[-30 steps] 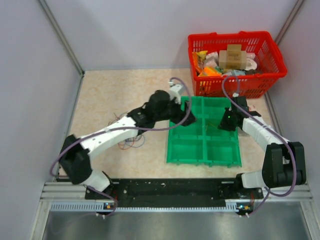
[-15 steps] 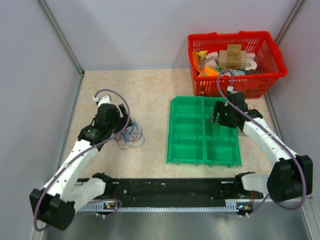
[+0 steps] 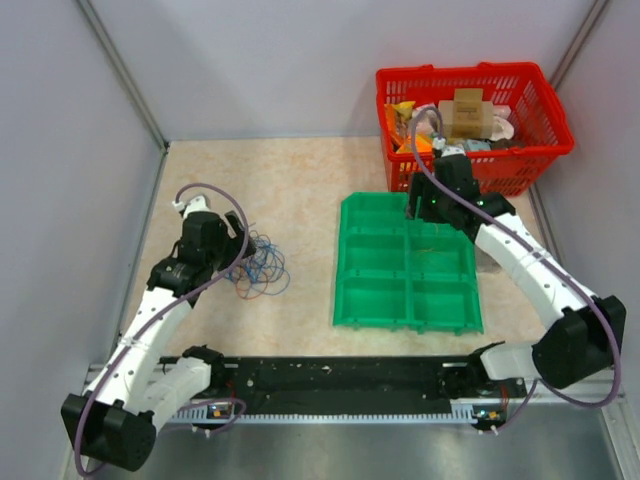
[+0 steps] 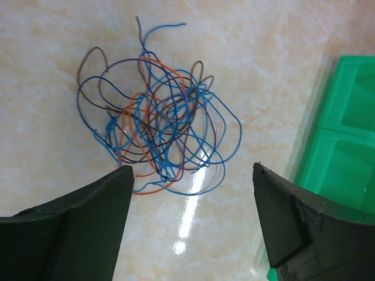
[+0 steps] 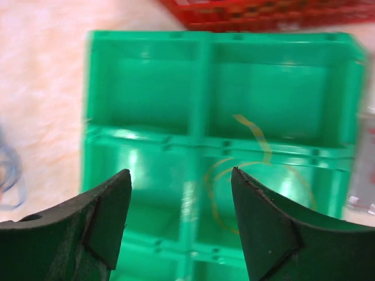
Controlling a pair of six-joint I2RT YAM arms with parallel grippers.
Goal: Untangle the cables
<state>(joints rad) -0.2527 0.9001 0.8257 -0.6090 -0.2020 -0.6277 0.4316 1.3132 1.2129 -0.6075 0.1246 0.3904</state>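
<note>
The cables [image 3: 260, 268] lie as one loose tangle of thin blue, orange-red and dark wires on the beige table. In the left wrist view the cables [image 4: 158, 126] sit just beyond my fingertips, untouched. My left gripper [image 3: 237, 245] [image 4: 192, 168] is open above the table at the tangle's near edge, with nothing between its fingers. My right gripper [image 3: 422, 207] [image 5: 179, 171] is open over the green tray [image 3: 345, 300] [image 5: 146, 76] and holds nothing. One thin yellow-orange wire [image 5: 258, 133] lies curled in the tray's compartments.
A red basket [image 3: 470, 172] full of packets and boxes stands behind the tray, its wall showing as the red basket [image 5: 263, 12] in the right wrist view. The green tray [image 4: 345, 134] edges the left wrist view. Grey walls enclose the table.
My left arm swung from the tray back to the left, to the tangle. My right gripper moved toward the tray's far end.
</note>
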